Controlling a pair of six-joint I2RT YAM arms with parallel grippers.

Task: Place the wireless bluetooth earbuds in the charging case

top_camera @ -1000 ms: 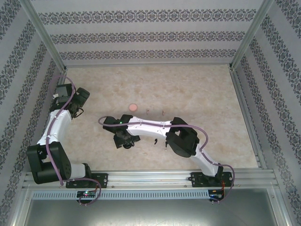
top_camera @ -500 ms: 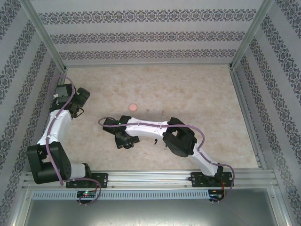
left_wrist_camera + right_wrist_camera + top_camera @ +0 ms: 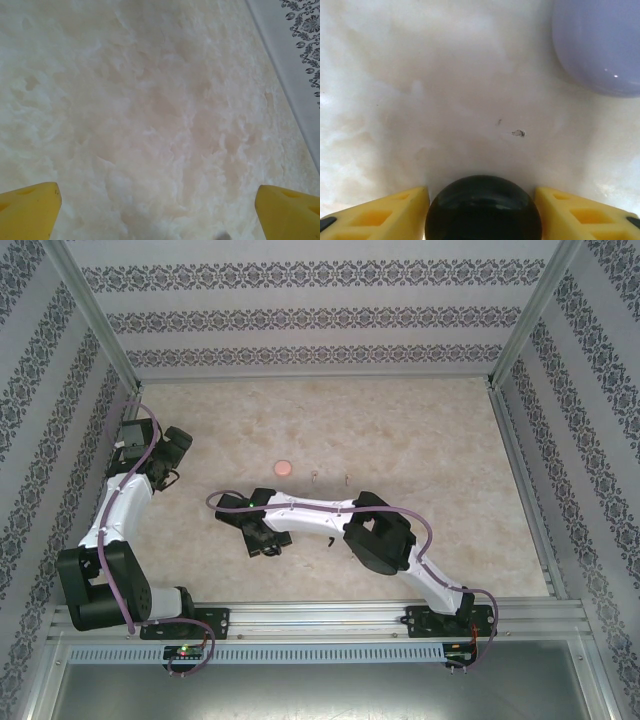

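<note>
**Right jaws round black case; left jaws wide open, empty**

Top view, L to R: left arm (image 3: 120, 510) is folded up along the L wall. The left jaws are at the far-left part of the table (image 3: 420, 420), over bare marble-look surface. Left wrist view: the two yellow fingers (image 3: 30, 210) sit in the bottom corners, so the jaws are spread fully, w/ nothing btw them and nothing held. Patterned wall (image 3: 300, 30) at upper R.

Next, right arm (image 3: 310, 510) stretches leftward across the near-centre of the table, w/ the right jaws pointing down at its L end. Just beyond them and slightly R is a round pink case (image 3: 285, 467), on its own. R of that is one earbud (image 3: 314, 476) near the pink case, then a second earbud (image 3: 346, 478) a bit further R. Both lie loose on the table, not in any case, and are too small to tell colour.

Right wrist view: black case (image 3: 482, 212) sits on the table btw the yellow fingers (image 3: 380, 215). The jaws are approx half open, w/ a finger right at each side of it. Can't tell if they squeeze it or only bracket it. Purple case (image 3: 600, 45), glossy and rounded, is at upper R, apart from the black one.
</note>
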